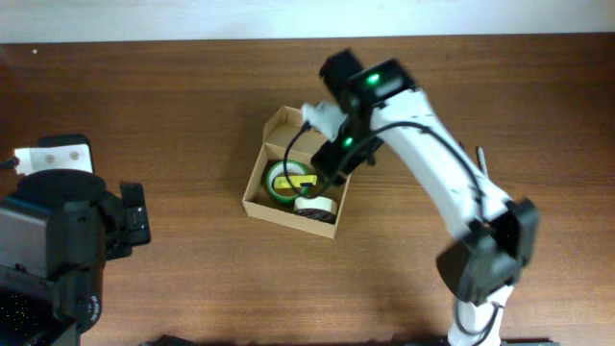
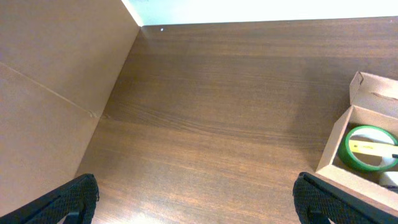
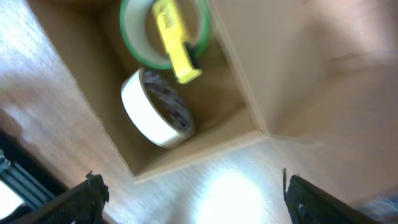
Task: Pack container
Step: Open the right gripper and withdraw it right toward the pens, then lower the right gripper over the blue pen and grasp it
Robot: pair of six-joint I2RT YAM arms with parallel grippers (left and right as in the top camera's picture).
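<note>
The container [image 1: 272, 215], a tan cardboard box with its flap lid [image 1: 288, 120] up, sits mid-table. Inside lie a green tape roll [image 1: 281, 183] with a yellow piece [image 1: 298, 180] across it, and a white tape roll [image 1: 314, 205]. My right gripper [image 1: 332, 165] hovers over the box's right edge. In the right wrist view it [image 3: 199, 205] is open with nothing between its fingers, and the white roll [image 3: 155, 109] and green roll [image 3: 165, 31] lie inside the box wall [image 3: 199, 155]. My left gripper [image 2: 199, 205] is open and empty, well left of the container [image 2: 333, 149].
A large tan panel [image 2: 50, 93] fills the left of the left wrist view. The white piece at the far left is part of the left arm [image 1: 58, 240]. The right arm's base [image 1: 480, 269] stands at the front right.
</note>
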